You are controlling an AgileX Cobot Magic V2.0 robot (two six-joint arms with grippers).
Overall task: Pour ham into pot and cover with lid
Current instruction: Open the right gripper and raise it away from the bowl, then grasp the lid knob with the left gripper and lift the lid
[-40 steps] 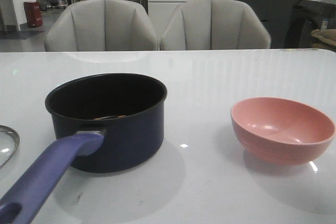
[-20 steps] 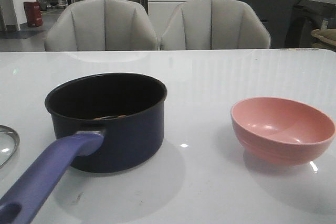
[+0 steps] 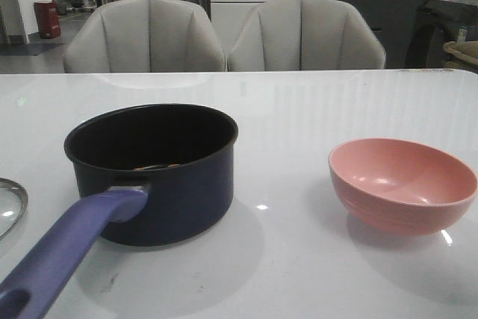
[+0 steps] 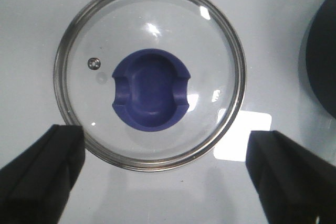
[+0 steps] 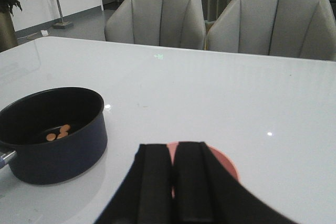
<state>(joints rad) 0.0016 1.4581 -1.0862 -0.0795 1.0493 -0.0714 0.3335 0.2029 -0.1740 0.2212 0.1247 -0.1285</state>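
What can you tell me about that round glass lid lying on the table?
The round clear glass lid has a metal rim, a blue-purple knob at its centre and a small steam vent. It lies flat, knob up, on the glossy white table, to the left of the dark navy saucepan and apart from it. The left gripper hangs open above it, not touching.

Light is soft and comes from above. The glossy white table (image 3: 314,110) shows small bright glare spots and pale stripes. Soft shadows lie under the pot (image 3: 153,173) and the bowl (image 3: 402,183). On the table a square reflection shines just beyond the lid's rim at lower right. The black fingers (image 4: 39,171) are a little blurred.
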